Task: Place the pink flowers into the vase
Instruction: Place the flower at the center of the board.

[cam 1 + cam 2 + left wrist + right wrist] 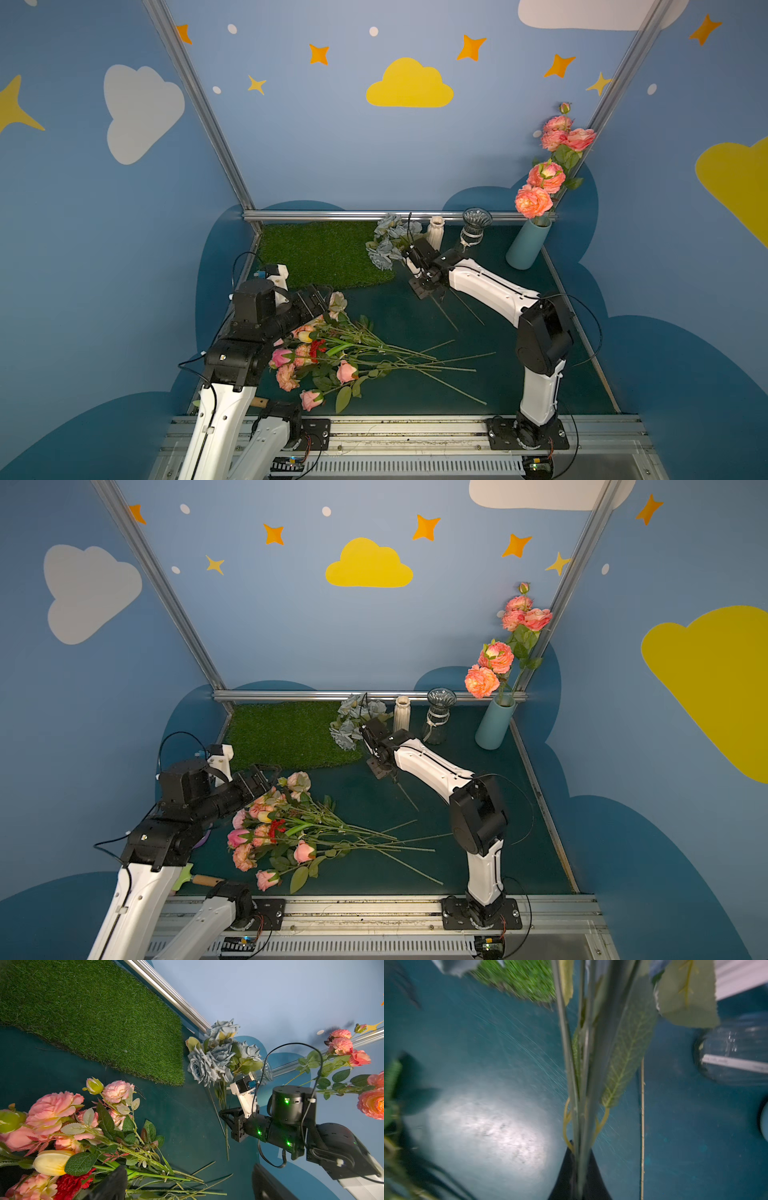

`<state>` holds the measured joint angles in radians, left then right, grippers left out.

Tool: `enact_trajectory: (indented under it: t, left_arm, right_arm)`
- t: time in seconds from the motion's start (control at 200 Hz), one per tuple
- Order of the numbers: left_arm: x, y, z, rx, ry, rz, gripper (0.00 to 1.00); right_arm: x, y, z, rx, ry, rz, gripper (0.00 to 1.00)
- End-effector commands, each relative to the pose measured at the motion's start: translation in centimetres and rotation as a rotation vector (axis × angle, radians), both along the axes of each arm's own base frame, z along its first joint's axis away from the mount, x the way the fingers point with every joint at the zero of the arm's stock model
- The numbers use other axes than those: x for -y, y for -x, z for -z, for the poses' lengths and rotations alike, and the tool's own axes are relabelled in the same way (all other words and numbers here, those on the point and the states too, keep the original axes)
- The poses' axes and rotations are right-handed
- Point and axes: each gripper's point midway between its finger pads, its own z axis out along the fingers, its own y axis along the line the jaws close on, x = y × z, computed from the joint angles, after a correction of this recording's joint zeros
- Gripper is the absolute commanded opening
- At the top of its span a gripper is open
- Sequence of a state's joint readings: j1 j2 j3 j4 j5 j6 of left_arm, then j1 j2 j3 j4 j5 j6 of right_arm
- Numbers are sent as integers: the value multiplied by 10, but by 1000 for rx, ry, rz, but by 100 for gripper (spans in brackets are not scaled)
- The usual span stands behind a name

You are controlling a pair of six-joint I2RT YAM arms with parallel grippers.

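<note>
Right wrist view: right fingers point(598, 1184) apparently clamp grey-blue stems point(582, 1126) near turf edge point(521, 987); left fingers point(113, 1184) gape over pink flowers point(54, 1109).

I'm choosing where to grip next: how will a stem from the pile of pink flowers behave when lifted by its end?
Probably top-heavy: the pink flowers carry big blooms on long thin stems, so one may droop or swing. The stems cross and leaves interlock, so neighbours, perhaps the red carnation, may drag along.
</note>
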<state>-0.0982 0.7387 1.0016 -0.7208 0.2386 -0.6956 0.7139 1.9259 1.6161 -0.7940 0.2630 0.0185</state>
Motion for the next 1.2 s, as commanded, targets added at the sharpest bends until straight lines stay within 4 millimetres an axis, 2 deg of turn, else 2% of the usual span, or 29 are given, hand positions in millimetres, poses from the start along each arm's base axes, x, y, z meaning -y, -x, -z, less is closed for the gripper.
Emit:
enact_trajectory:
  t: [0.0, 0.35, 0.496, 0.546, 0.691, 0.796, 1.091, 1.196]
  left_arm:
    - [0, -1, -8, 26, -7, 5, 93]
    - [5, -12, -9, 32, 4, 32, 93]
    - [6, -13, -8, 33, 4, 34, 94]
    - [6, -12, -9, 34, 3, 34, 94]
    - [3, -8, -10, 39, -7, 22, 94]
    - [0, -6, -10, 42, -16, 10, 93]
    - [0, -4, -13, 46, -12, 7, 94]
    - [0, -3, -15, 48, -12, 9, 94]
  right_arm:
    - [21, 12, 3, -50, 55, 34, 0]
    - [87, 64, 38, -231, 222, 152, 0]
    - [102, 68, 47, -265, 283, 203, 0]
    - [108, 67, 49, -271, 316, 218, 8]
    - [118, 66, 48, -266, 330, 255, 8]
    - [105, 68, 38, -237, 273, 211, 0]
    - [31, 96, 11, -167, 131, -87, 0]
    - [16, 106, 5, -184, 73, -155, 0]
